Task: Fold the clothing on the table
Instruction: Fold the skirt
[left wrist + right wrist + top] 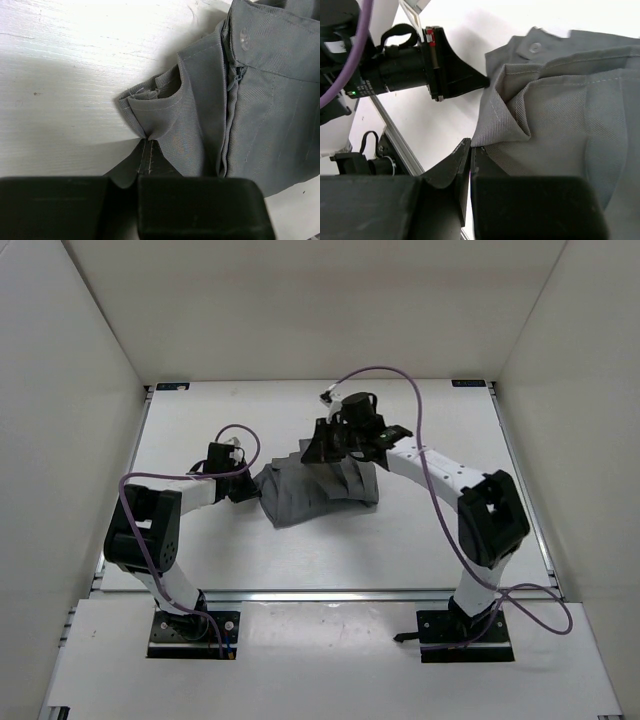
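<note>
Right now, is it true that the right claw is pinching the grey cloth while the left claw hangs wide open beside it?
No. The left gripper is not open: its jaws are shut on a corner of the clothing, as the left wrist view shows. The right gripper is indeed pinching the clothing.
</note>
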Motion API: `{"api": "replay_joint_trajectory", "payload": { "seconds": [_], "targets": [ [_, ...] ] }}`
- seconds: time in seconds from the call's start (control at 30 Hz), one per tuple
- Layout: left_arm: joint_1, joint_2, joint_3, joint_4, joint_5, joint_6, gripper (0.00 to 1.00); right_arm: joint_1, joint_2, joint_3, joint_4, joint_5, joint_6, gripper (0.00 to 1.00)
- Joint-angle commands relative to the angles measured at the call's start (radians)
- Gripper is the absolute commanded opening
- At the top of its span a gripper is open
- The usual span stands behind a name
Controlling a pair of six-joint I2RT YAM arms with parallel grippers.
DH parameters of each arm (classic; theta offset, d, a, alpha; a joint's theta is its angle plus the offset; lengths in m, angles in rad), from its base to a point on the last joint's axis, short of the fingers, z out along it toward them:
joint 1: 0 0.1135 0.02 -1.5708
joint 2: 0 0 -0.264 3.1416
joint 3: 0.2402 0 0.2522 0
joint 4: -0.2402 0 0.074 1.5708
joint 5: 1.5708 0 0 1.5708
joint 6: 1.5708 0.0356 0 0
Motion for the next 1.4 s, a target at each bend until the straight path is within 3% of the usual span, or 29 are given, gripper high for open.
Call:
{"api": "replay_joint_trajectory", "payload": {
  "seconds": [0.0,0.37,0.53,0.97,1.37],
  "targets": [
    [0.001,-0.019,-0.034,-0.040,-0.002,0.000,0.00,0.044,0.087,0.104,0.009,-0.009,-0.003,0.00],
    [0.006,-0.022,-0.048,-0.026,-0.005,-0.011,0.00,0.199,0.325,0.371,-0.128,-0.002,-0.062,0.00],
    [0.006,-0.024,-0.051,-0.017,0.001,-0.016,0.00,0.243,0.399,0.406,-0.162,-0.019,-0.071,0.00],
    [0.007,-0.032,-0.055,-0.022,0.000,-0.019,0.00,0.265,0.548,0.434,-0.188,-0.009,-0.071,0.00],
    [0.004,-0.035,-0.057,-0.035,0.013,0.000,0.00,0.265,0.689,0.679,-0.325,0.100,-0.123,0.00]
  ]
}}
